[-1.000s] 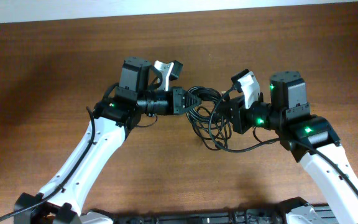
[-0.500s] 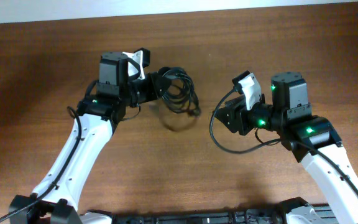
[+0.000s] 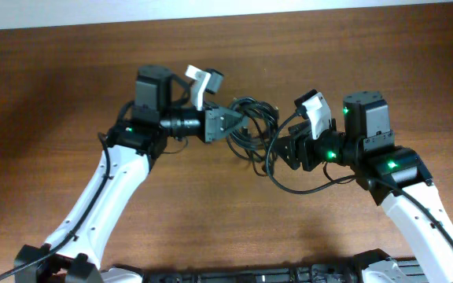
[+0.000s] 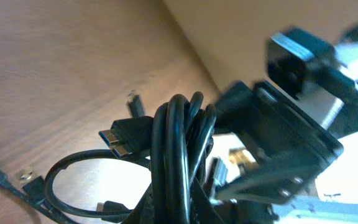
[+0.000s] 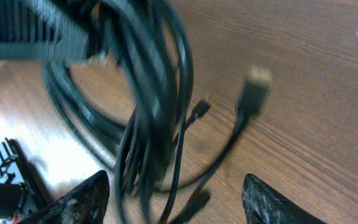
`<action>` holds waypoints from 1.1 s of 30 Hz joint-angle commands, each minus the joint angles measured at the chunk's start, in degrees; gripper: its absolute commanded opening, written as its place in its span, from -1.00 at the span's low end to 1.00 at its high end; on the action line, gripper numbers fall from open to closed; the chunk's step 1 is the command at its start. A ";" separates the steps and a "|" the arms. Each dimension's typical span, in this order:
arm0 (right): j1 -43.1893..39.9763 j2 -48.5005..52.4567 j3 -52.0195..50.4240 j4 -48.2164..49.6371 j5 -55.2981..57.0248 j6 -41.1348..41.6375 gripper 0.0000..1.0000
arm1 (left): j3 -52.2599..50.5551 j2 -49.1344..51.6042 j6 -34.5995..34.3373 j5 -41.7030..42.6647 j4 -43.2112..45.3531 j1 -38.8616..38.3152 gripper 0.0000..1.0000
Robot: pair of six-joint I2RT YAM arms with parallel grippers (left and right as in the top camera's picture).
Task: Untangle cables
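Left tool (image 3: 227,123) clamps the cables (image 3: 253,127), a light, floppy clump dangling at its tip. Right tool (image 3: 287,149) gapes empty just beside them; I'd pinch 1 loose strand near its plug (image 5: 259,79).

No text, brand, number or sign can be read in any of the views: nothing legible stands on the cables (image 3: 252,130) or on the worktop (image 3: 53,94). In the left wrist view, a white patch (image 4: 353,177) at the lower right of the frame carries a few faint dark marks, but they are too small and blurred to make out.
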 commanded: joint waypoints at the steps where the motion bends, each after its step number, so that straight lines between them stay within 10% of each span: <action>1: 0.00 -0.76 0.44 0.22 0.26 -0.22 0.20 | 0.81 -0.52 3.26 4.17 0.90 -2.36 -1.00; 8: 0.00 -0.76 0.44 0.20 0.26 -0.22 -0.92 | 0.81 -0.52 3.80 -2.36 0.87 -3.21 -1.00; 20: -0.07 -0.76 0.44 0.22 0.52 -0.13 -0.91 | 0.81 -0.52 -10.19 -23.32 1.01 -3.13 -1.00; 24: -0.07 -0.76 0.44 0.22 0.74 0.04 0.36 | 0.81 -0.52 -9.27 -20.13 0.90 -3.13 -1.00; 33: -0.07 -0.76 0.44 -0.13 4.63 2.97 0.53 | 0.81 -0.52 5.66 -2.12 1.03 -3.13 -1.00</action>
